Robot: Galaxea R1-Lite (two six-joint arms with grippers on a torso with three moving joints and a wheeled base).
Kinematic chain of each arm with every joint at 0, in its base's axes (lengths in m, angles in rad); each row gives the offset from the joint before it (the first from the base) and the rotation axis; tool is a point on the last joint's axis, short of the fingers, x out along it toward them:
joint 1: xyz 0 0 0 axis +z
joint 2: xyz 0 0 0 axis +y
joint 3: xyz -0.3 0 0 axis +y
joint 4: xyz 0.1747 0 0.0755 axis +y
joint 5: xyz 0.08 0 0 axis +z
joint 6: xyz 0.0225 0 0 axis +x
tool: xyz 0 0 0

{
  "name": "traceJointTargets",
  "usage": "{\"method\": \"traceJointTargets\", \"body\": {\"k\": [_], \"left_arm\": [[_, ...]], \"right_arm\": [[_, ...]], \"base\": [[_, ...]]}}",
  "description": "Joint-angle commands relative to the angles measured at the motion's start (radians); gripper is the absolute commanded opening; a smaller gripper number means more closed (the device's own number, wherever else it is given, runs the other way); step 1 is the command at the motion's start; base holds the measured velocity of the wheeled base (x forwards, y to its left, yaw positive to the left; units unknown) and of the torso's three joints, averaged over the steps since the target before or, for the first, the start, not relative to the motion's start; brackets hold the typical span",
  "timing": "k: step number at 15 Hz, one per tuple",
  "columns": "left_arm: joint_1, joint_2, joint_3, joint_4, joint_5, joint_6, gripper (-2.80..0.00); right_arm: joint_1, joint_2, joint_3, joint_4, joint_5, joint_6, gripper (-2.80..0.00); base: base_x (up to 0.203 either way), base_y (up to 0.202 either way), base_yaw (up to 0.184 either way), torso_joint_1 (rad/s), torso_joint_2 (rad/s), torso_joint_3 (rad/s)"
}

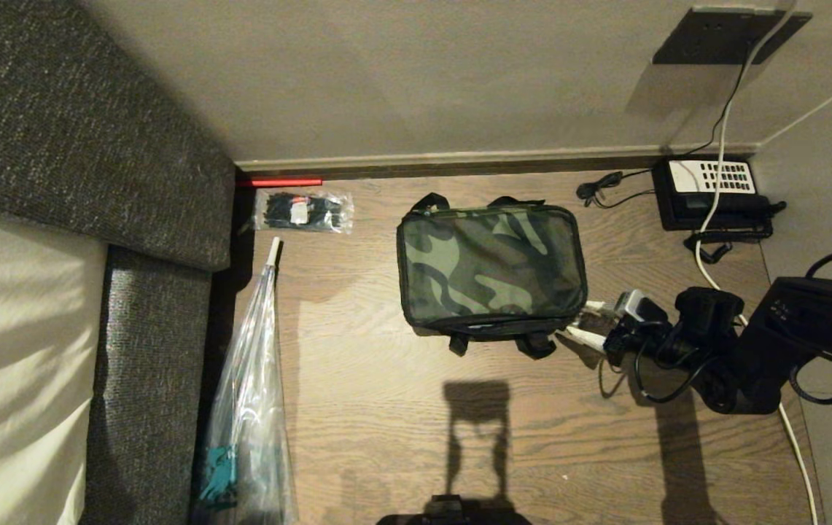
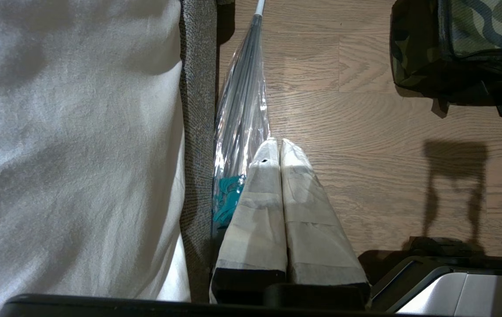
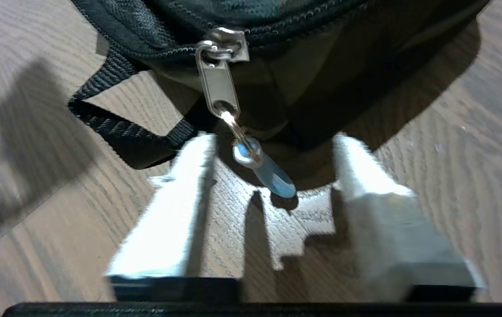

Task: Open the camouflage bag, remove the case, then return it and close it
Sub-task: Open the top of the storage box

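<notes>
The camouflage bag (image 1: 490, 266) lies partly unzipped on the wooden floor, its black straps (image 3: 114, 127) spread beside it. My right gripper (image 1: 580, 322) is at the bag's near right corner, low over the floor. In the right wrist view this gripper (image 3: 270, 147) is open, and the light blue zipper pull (image 3: 268, 174) hangs from the metal slider (image 3: 220, 79) between its white fingers without touching either. The case is hidden. My left gripper (image 2: 276, 145) is shut on nothing and parked beside the bed, far from the bag (image 2: 466, 48).
A black telephone (image 1: 711, 191) with a white keypad and cables sits at the back right by the wall. A clear folded umbrella (image 1: 255, 379) leans along the grey bed frame (image 1: 153, 350) on the left. A plastic packet (image 1: 304, 210) lies near the skirting.
</notes>
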Motion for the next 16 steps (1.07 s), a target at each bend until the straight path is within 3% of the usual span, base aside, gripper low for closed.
{"method": "traceJointTargets", "body": {"k": [1, 10, 16], "left_arm": [[0.0, -0.001, 0.0, 0.0, 0.001, 0.0, -2.8], [0.0, -0.002, 0.0, 0.0, 0.001, 0.0, -2.8], [0.0, -0.002, 0.0, 0.0, 0.001, 0.0, -2.8]], "right_arm": [[0.0, 0.004, 0.0, -0.011, 0.005, -0.006, -2.8], [-0.021, -0.055, 0.064, 0.011, 0.004, -0.004, -2.8], [-0.053, -0.175, 0.105, 0.254, 0.004, 0.004, -2.8]], "base": [[0.0, 0.0, 0.0, 0.0, 0.0, 0.0], [0.0, 0.0, 0.0, 0.0, 0.0, 0.0], [0.0, 0.0, 0.0, 0.0, 0.0, 0.0]]}}
